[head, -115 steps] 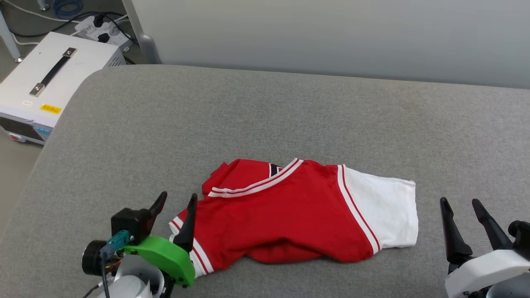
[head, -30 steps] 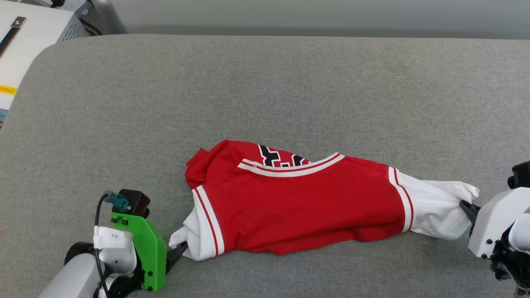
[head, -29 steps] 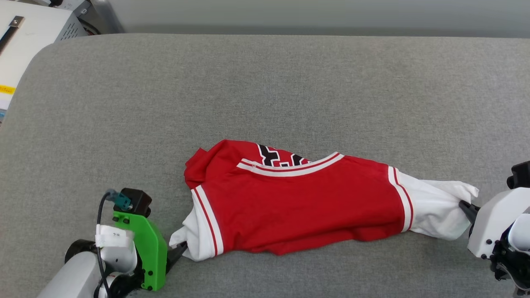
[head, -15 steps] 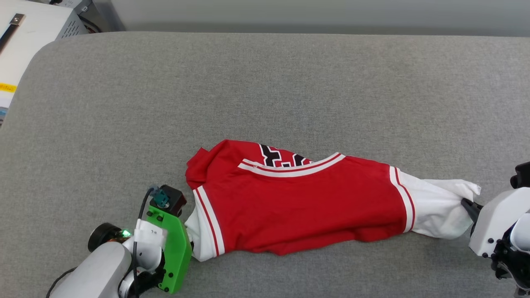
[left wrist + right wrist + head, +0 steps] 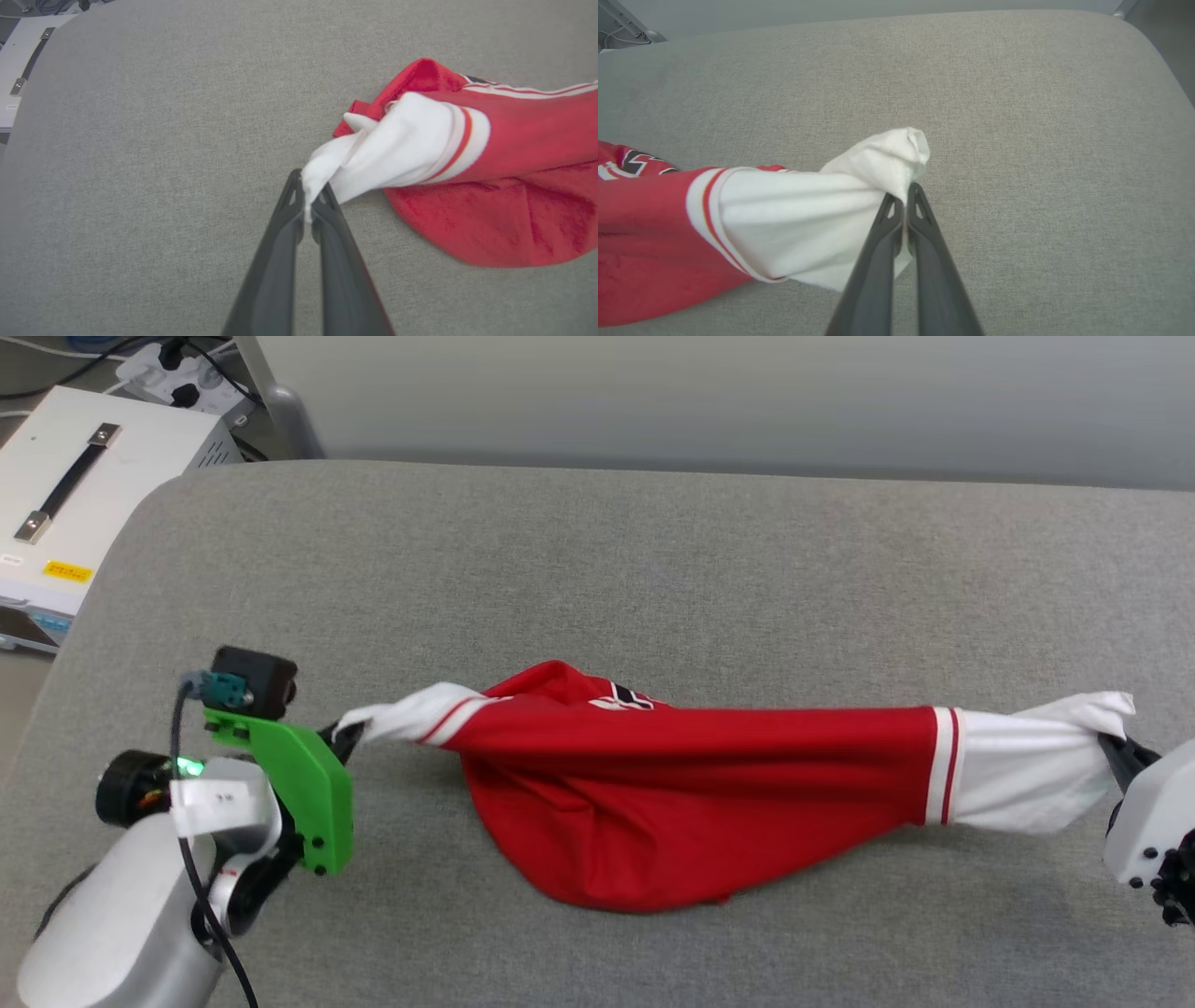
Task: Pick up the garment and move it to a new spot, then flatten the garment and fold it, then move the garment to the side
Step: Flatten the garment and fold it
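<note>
Pick-up step. Left hand (image 5: 307,205) clenched one white sleeve, right hand (image 5: 906,200) clenched the other. Garment (image 5: 691,803) stretched between, red body sagging onto bench (image 5: 653,569) near front edge. Next move probably needed joint lift, even tension.

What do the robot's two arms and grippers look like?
The left gripper and right gripper each have two long dark tapered fingers. The left arm is pale grey, with a green bracket, a black cable and a white label.
</note>
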